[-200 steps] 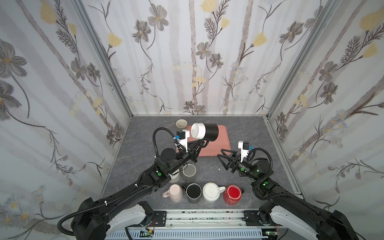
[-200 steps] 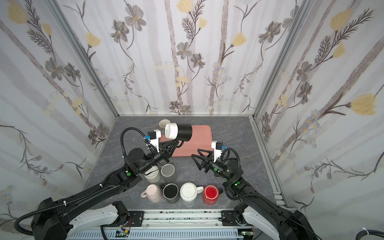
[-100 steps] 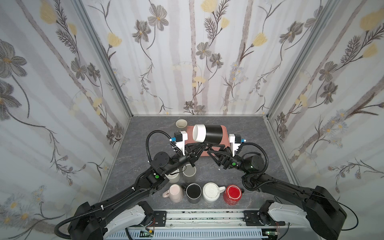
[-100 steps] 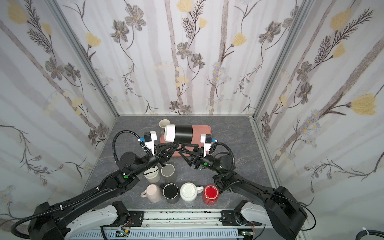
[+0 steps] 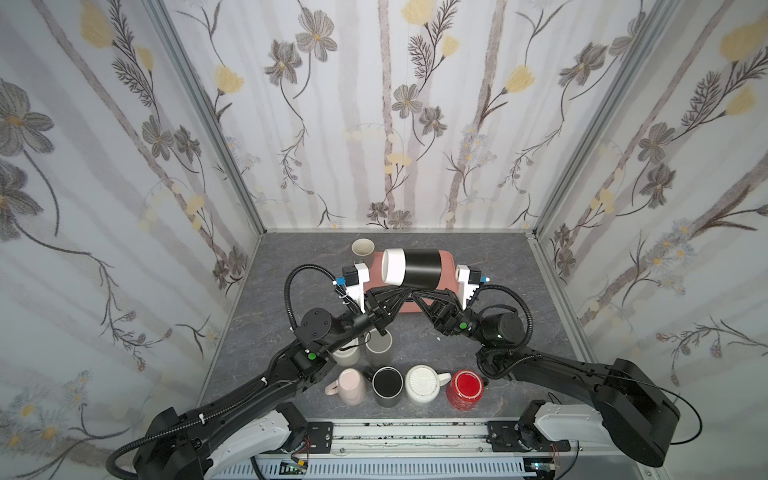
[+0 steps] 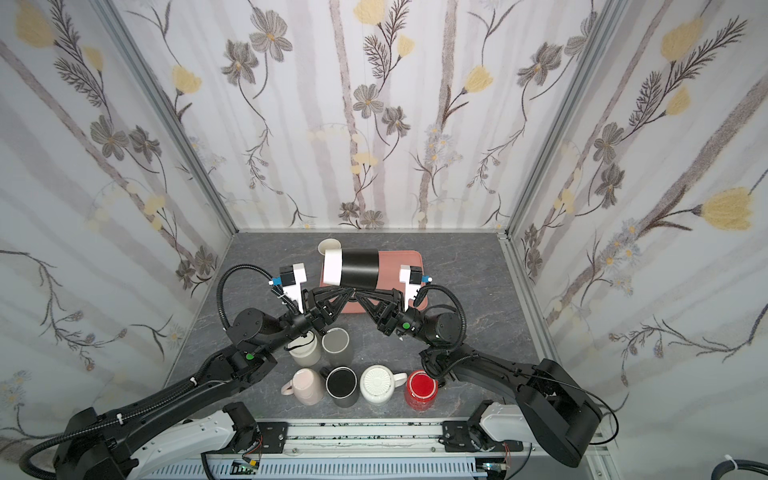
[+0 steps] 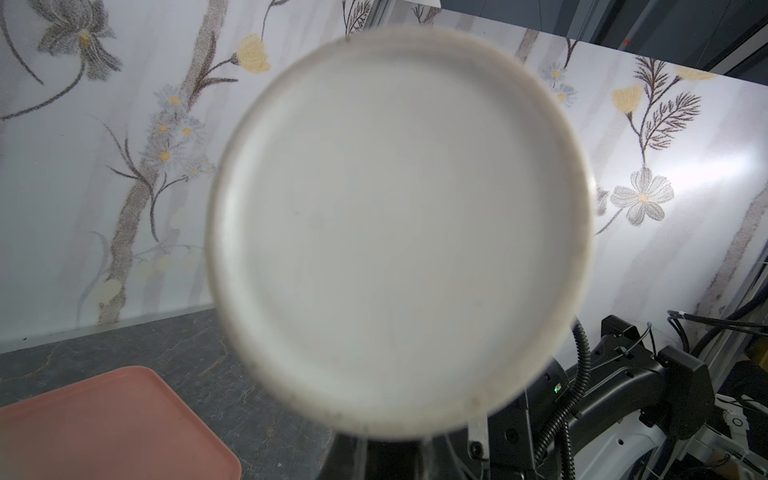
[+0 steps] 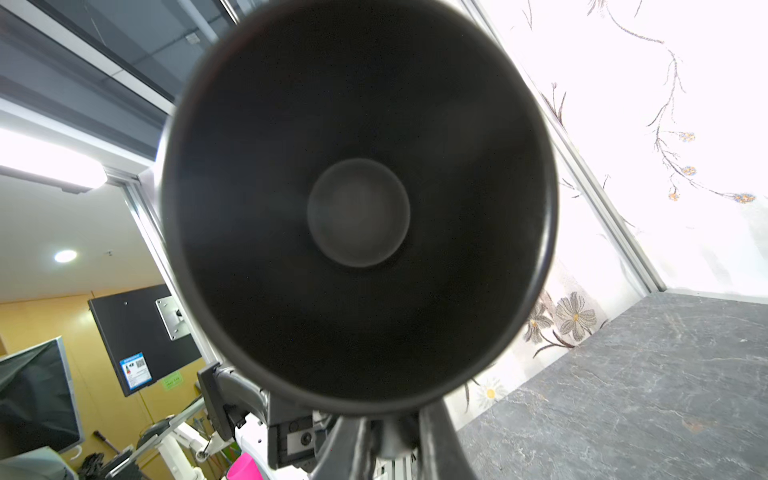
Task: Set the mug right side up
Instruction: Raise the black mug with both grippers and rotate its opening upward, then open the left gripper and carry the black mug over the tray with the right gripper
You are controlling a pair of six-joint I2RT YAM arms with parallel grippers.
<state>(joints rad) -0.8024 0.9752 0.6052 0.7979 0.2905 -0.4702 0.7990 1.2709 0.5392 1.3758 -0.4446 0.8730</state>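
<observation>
The mug (image 5: 415, 268) is black with a white base and lies on its side in the air above the pink tray (image 5: 445, 266). In both top views its base points left. My left gripper (image 5: 402, 292) and right gripper (image 5: 417, 293) meet under it from either side, both shut on the handle at its underside. The white base (image 7: 399, 228) fills the left wrist view, with the left gripper (image 7: 392, 461) beneath it. In the right wrist view I look into the mug's dark mouth (image 8: 357, 212), and the right gripper (image 8: 390, 449) is shut on the grey handle.
A beige cup (image 5: 363, 248) stands at the tray's back left corner. Near the front stand a pink mug (image 5: 351, 385), a black mug (image 5: 387, 384), a white mug (image 5: 423, 384) and a red mug (image 5: 465, 388). Two more mugs (image 5: 379, 345) stand just under my left arm.
My right gripper came in from the right, open, and shut on the mug's handle. The left arm rose a little and levelled the mug from a tilt to lying flat.
</observation>
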